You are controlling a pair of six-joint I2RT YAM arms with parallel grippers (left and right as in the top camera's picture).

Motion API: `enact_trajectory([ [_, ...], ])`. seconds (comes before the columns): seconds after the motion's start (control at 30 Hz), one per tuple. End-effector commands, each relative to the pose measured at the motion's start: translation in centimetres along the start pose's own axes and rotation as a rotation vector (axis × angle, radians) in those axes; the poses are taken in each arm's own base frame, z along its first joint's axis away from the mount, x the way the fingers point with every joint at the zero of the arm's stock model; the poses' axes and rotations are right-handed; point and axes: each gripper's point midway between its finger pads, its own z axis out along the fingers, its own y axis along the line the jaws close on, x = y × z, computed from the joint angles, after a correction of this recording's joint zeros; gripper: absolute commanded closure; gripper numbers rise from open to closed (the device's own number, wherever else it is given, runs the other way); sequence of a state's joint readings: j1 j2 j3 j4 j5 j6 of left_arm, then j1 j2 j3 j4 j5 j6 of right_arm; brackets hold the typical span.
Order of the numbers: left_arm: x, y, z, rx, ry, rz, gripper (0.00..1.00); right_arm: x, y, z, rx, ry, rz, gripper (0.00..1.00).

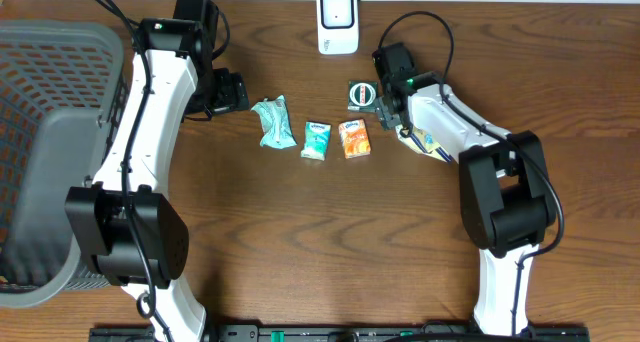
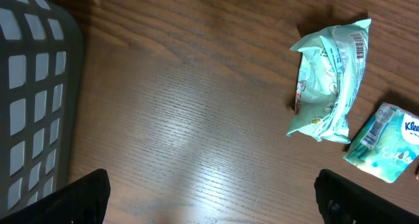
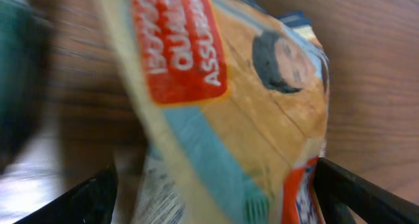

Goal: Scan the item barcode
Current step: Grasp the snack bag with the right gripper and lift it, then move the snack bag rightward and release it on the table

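A white barcode scanner stands at the table's back edge. My right gripper is open, its jaws wide on either side of a yellow and orange snack packet that lies on the wood below it; the view is blurred. My left gripper is open over bare table, just left of a crinkled teal packet whose barcode faces up.
A small teal tissue pack and an orange pack lie mid-table. A square dark-green pack sits beside the right gripper. A grey plastic basket fills the left side.
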State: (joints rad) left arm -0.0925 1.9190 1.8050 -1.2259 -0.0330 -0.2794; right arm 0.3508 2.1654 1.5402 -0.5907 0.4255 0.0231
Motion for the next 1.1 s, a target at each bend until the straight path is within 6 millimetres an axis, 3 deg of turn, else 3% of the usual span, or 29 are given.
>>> enact_trajectory([
  [0.0,0.2,0.4,0.2,-0.016,0.007,0.015,0.02,1.0,-1.2,1.0,0.086,0.032,0.005,0.18],
  [0.03,0.2,0.4,0.2,-0.017,0.007,0.015,0.02,1.5,-0.9,1.4,0.063,0.049,0.002,0.37],
  [0.1,0.2,0.4,0.2,-0.017,0.007,0.015,0.02,1.9,-0.3,1.7,0.022,0.066,0.001,0.63],
  [0.17,0.2,0.4,0.2,-0.017,0.007,0.015,0.02,2.2,0.5,1.7,-0.030,0.080,0.001,0.99],
  [0.37,0.2,0.4,0.2,-0.017,0.007,0.015,0.03,0.1,0.9,-1.1,-0.139,0.017,0.034,0.99],
  [0.5,0.2,0.4,0.2,-0.017,0.007,0.015,0.02,-3.0,1.6,-6.6,-0.443,-0.074,0.102,0.99],
  [0.7,0.2,0.4,0.2,-0.017,0.007,0.015,0.02,-4.3,2.1,-11.9,-1.017,-0.131,0.217,0.99],
  [0.77,0.2,0.4,0.2,-0.017,0.007,0.015,0.02,-4.0,1.3,-12.2,-1.139,-0.115,0.283,0.99],
  [0.83,0.2,0.4,0.2,-0.017,0.007,0.015,0.02,-3.5,0.1,-11.2,-1.208,-0.077,0.374,0.99],
  [1.07,0.2,0.4,0.2,-0.017,0.007,0.015,0.02,-0.7,-3.0,-5.1,-1.304,0.049,0.601,0.95],
])
